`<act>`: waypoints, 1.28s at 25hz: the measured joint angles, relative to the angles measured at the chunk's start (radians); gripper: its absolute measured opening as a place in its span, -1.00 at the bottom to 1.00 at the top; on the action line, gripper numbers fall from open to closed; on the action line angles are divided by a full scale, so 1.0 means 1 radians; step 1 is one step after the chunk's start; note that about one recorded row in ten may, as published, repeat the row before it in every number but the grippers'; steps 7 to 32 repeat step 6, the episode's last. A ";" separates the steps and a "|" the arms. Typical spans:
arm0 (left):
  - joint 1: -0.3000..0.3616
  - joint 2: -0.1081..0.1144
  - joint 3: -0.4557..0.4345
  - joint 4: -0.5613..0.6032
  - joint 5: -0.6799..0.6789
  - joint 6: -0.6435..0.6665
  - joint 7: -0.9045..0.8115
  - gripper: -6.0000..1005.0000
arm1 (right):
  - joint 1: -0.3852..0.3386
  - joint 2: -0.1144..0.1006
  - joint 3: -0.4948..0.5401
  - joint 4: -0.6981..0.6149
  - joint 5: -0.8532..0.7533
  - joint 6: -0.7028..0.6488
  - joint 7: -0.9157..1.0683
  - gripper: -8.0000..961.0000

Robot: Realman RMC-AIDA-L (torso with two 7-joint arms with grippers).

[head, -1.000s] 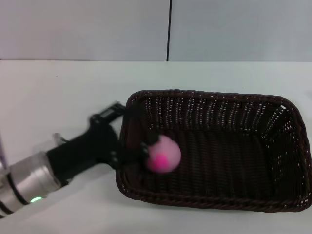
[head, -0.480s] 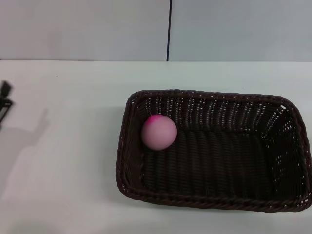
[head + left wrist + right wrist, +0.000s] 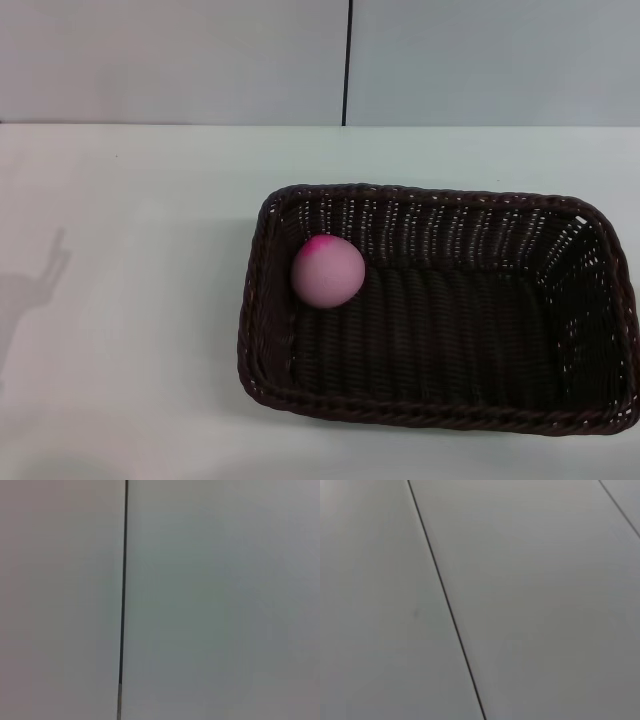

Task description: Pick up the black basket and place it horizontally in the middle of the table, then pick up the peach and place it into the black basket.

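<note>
Looking for the jaws first, neither pair shows in any view, so whether they stand open or closed cannot be told. Both wrist views take in only pale wall panels (image 3: 210,600) split by a thin dark seam (image 3: 122,580); the right wrist view shows the same sort of panelling (image 3: 535,590) with a slanting seam (image 3: 445,600). In the head view, a faint grey shadow (image 3: 35,285) lies on the white surface (image 3: 130,330) at its left edge, with no arm visible beside it.

Further out sits the black basket (image 3: 440,410), lying flat on the surface with its long side running left to right, right of the middle of the head view, its right end reaching the edge of the picture. Its braided rim is whole all the way round and its openwork sides slope inward to a woven floor.

The peach (image 3: 328,272) rests inside the basket, at the left end, touching or just beside the left wall, with a deeper pink patch on its upper left. Nothing is touching the peach from above.
</note>
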 joint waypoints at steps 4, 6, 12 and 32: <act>0.001 0.001 -0.022 -0.028 0.000 -0.019 0.002 0.68 | 0.004 0.001 -0.001 0.002 -0.002 0.009 0.003 0.28; -0.002 0.002 -0.022 -0.027 0.000 -0.026 0.003 0.68 | 0.005 0.002 -0.001 0.004 -0.002 0.020 -0.001 0.28; -0.002 0.002 -0.022 -0.027 0.000 -0.026 0.003 0.68 | 0.005 0.002 -0.001 0.004 -0.002 0.020 -0.001 0.28; -0.002 0.002 -0.022 -0.027 0.000 -0.026 0.003 0.68 | 0.005 0.002 -0.001 0.004 -0.002 0.020 -0.001 0.28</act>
